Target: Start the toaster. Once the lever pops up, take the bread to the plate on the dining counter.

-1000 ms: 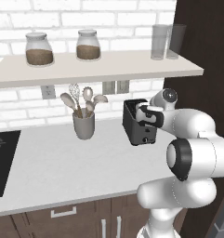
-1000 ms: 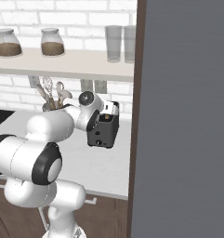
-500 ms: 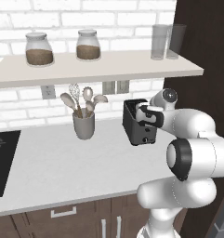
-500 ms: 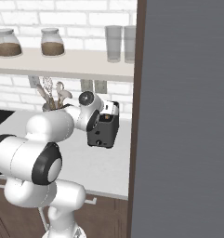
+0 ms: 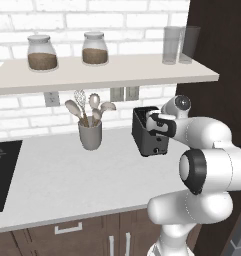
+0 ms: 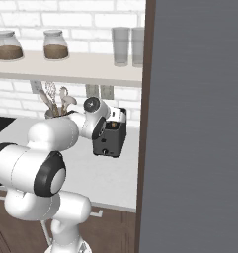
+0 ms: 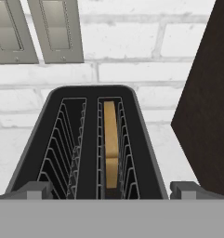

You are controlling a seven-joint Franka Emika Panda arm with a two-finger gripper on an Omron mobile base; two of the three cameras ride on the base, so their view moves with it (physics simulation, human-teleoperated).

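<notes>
The dark grey toaster [image 5: 144, 139] [image 6: 110, 142] stands on the light counter below the shelf, close to the dark cabinet side. In the hand view I look down into its two slots [image 7: 91, 139]. The tan bread [image 7: 110, 139] stands on edge in the right-hand slot, and the left slot is empty. My gripper [image 5: 156, 124] [image 6: 115, 118] [image 7: 111, 189] hovers over the toaster's near end, open, one fingertip [image 7: 38, 188] on each side of the body, holding nothing. The plate and the dining counter are out of view.
A grey utensil cup [image 5: 90, 135] with spoons stands left of the toaster. Above is a shelf [image 5: 107, 72] with two jars and two glasses. A tall dark cabinet [image 6: 199, 123] walls off the right. A black cooktop [image 5: 2, 172] lies at far left. Wall outlets [image 7: 34, 28] sit behind the toaster.
</notes>
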